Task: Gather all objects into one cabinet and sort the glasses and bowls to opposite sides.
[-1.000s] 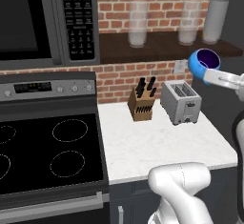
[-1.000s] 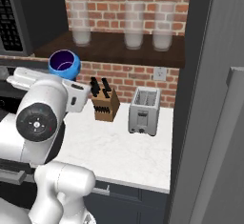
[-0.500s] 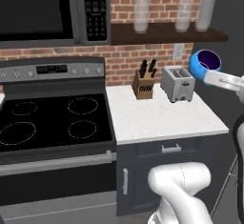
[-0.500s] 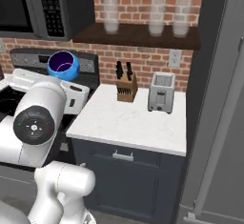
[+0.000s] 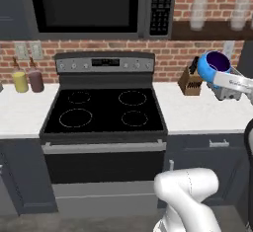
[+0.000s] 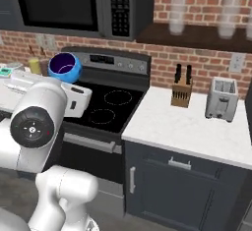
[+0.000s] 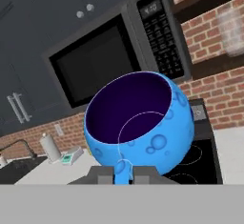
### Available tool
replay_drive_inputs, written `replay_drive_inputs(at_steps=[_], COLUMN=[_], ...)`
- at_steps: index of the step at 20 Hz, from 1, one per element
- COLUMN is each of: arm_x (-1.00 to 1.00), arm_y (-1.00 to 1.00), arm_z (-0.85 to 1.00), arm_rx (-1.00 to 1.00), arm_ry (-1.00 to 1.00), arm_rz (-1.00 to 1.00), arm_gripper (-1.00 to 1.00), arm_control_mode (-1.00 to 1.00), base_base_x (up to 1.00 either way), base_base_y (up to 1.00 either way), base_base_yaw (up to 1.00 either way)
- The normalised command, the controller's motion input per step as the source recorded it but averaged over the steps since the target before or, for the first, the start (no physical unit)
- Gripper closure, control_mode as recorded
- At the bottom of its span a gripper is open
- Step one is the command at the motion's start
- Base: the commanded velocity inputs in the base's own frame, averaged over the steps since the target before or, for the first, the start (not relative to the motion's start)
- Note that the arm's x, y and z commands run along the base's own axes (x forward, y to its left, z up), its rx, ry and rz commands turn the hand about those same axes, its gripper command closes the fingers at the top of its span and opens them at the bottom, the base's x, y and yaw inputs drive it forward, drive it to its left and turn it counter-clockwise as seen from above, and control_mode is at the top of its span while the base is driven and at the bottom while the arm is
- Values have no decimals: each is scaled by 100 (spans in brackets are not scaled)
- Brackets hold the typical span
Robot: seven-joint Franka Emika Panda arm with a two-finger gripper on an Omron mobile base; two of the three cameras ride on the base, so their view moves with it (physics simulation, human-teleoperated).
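Note:
My gripper (image 7: pixel 122 173) is shut on the handle of a small glossy blue bowl (image 7: pixel 143 118) with a dark purple inside, held up in the air and tilted. From the left base view the blue bowl (image 5: pixel 213 68) hangs at the right, above the counter beside the stove, with the gripper (image 5: pixel 218 81) under it. From the right base view the bowl (image 6: pixel 65 68) and gripper (image 6: pixel 67 81) are at the left, in front of the stove. Clear glasses (image 5: pixel 197 11) (image 6: pixel 177 14) stand on the wooden wall shelf. Dark wall cabinets (image 7: pixel 28 89) with silver bar handles are shut, left of the microwave.
A black stove (image 5: pixel 104 110) sits under a microwave (image 5: pixel 89 6). On the white counter (image 6: pixel 187 127) to its right stand a knife block (image 6: pixel 180 91) and a toaster (image 6: pixel 220 100). A yellow bottle (image 5: pixel 20 81) and a maroon bottle (image 5: pixel 35 80) stand on the left counter.
The whole picture has slid right: the base has driven left and back, bringing the bottles on the left counter into view. The bowl stays held in the shut gripper.

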Motion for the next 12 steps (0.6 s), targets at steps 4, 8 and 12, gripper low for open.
replay_drive_inputs(at_steps=[4,8,12], arm_x=[0,0,0], arm_y=[0,0,0], arm_z=[0,0,0], arm_rx=[0,0,0], arm_ry=[0,0,0], arm_rz=[0,0,0], arm_gripper=[100,100,100], arm_control_mode=[100,100,100], base_base_x=[-21,-50,-49], base_base_y=[70,59,72], base_base_yaw=[33,35,37])
